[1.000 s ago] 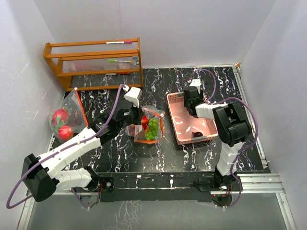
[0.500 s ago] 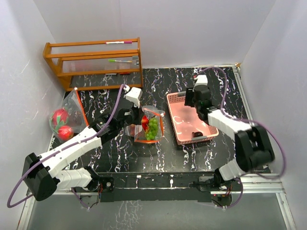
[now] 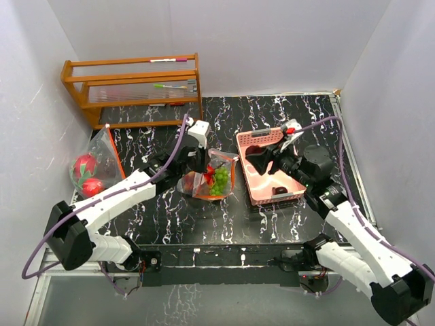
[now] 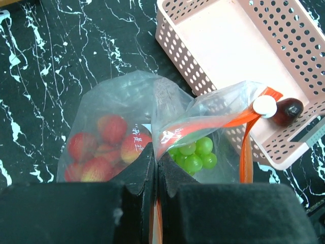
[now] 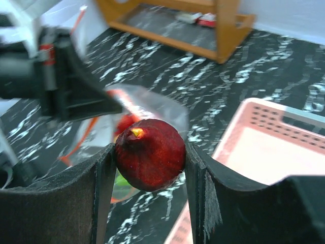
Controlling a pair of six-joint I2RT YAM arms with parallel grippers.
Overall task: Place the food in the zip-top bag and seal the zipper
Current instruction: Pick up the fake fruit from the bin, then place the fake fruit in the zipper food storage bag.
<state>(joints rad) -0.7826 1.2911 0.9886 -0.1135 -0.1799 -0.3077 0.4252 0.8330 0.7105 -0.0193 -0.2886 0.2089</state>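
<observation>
near the middle of the marbled table, the left gripper is pinched tight on a fold of the zip-top bag — the film runs in between its fingers, though the black pads hide the exact spot on the rim. inside the bag lie red apples, hazy behind the plastic, and green grapes. its white slider hangs over the wall of the pink basket. the right gripper is clamped on a dark red fruit, held above the table near the basket's edge; the bag behind it is blurred. a second dark fruit sits in the basket's corner, partly covered by the slider. at the left edge a second bag holds a dragon fruit and one more red fruit — its kind is hard to tell.
</observation>
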